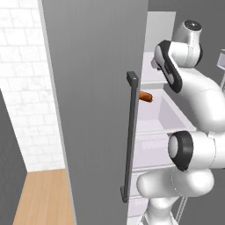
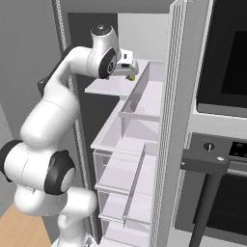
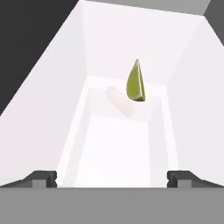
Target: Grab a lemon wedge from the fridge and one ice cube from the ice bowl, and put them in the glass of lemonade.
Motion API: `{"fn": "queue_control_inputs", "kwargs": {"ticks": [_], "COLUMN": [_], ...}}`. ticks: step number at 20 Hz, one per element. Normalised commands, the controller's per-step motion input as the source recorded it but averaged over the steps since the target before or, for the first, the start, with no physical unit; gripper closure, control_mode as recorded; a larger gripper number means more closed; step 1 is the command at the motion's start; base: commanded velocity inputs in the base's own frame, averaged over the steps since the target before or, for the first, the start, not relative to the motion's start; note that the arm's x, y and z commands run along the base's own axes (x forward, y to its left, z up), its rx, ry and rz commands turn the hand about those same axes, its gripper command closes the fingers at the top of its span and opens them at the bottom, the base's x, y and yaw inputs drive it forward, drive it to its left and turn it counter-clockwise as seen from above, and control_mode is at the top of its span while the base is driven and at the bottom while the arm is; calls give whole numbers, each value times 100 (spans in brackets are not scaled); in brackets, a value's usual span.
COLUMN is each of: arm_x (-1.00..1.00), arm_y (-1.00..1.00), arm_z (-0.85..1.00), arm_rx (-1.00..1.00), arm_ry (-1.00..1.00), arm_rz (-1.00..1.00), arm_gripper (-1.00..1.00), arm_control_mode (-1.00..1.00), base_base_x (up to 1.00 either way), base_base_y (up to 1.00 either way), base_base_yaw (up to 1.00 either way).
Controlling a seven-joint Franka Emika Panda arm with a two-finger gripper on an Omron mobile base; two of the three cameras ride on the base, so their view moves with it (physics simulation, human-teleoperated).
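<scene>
Nearest, in the hand view, the gripper (image 3: pixel 112 177) shows its two dark fingertips (image 3: pixel 43 178) spread wide apart at the bottom edge, released and holding nothing. Beyond the tips lies a white shelf (image 3: pixel 118 148) of the fridge (image 1: pixel 101 110), with pale walls rising on the left and right. Further in, toward the far wall of the compartment, sits the lemon wedge (image 3: pixel 136 82), a small yellow-green sliver resting apart from the fingers and roughly between their lines. In the right base view the wedge (image 2: pixel 130 76) appears as a tiny yellow-green speck just beside the hand, on an upper shelf of the open fridge.

The wedge stands on end in the hand view: its long axis runs up and down that picture, with the sharp tip pointing toward the top and the broader, rounded end lower. The faint pale shape to its left is an object in the bin below, seen through the shelf.

It is likely very light, soft and a little slippery, easily crushed or flicked away. A gentle pinch across its thin flat faces, near the fuller middle rather than the pointed tip, seems the safest hold
</scene>
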Motion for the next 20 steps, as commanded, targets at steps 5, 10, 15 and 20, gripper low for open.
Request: {"fn": "queue_control_inputs", "kwargs": {"ticks": [5, 10, 15, 20], "arm_x": [46, 44, 44, 53], "arm_y": [0, -16, -22, -9], "arm_z": [-2, -1, -15, -15], "arm_rx": [7, 6, 0, 0], "arm_ry": [2, 6, 9, 9], "arm_rz": [-12, -1, 4, 8], "arm_gripper": [-100, -100, -100, -100], "arm_control_mode": [-100, -100, -100, -100], "base_base_x": [0, 0, 0, 0], "base_base_y": [0, 0, 0, 0], "base_base_yaw": [0, 0, 0, 0]}}
